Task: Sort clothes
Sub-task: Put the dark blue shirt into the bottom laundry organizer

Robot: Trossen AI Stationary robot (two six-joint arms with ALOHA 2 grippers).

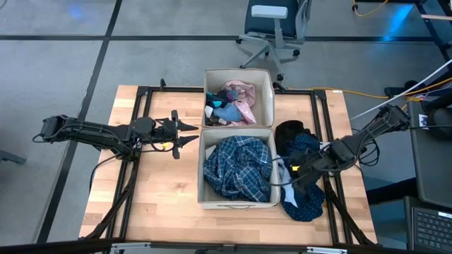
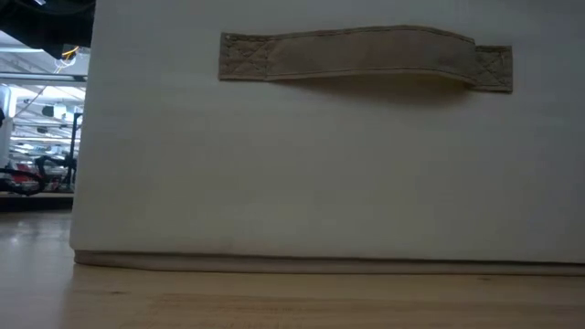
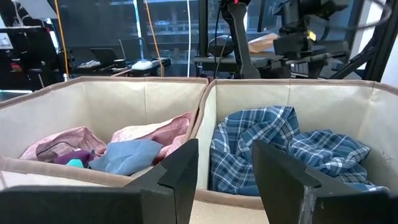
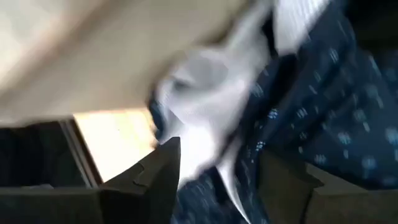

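Two beige bins stand mid-table. The far bin holds a pink shirt and small socks. In the near bin lies the blue-white plaid shirt. To the right of the bins, a black garment, a navy dotted garment and a white top lie heaped on the table. My right gripper hangs open over this heap, slanting down, with white and navy cloth showing between its fingers in the right wrist view. My left gripper is open and level, left of the bins.
The near bin's front wall with its handle fills the low view. Bare wood lies left of the bins, under my left arm. An office chair stands beyond the table's far edge. A dark frame rail runs beside the heap.
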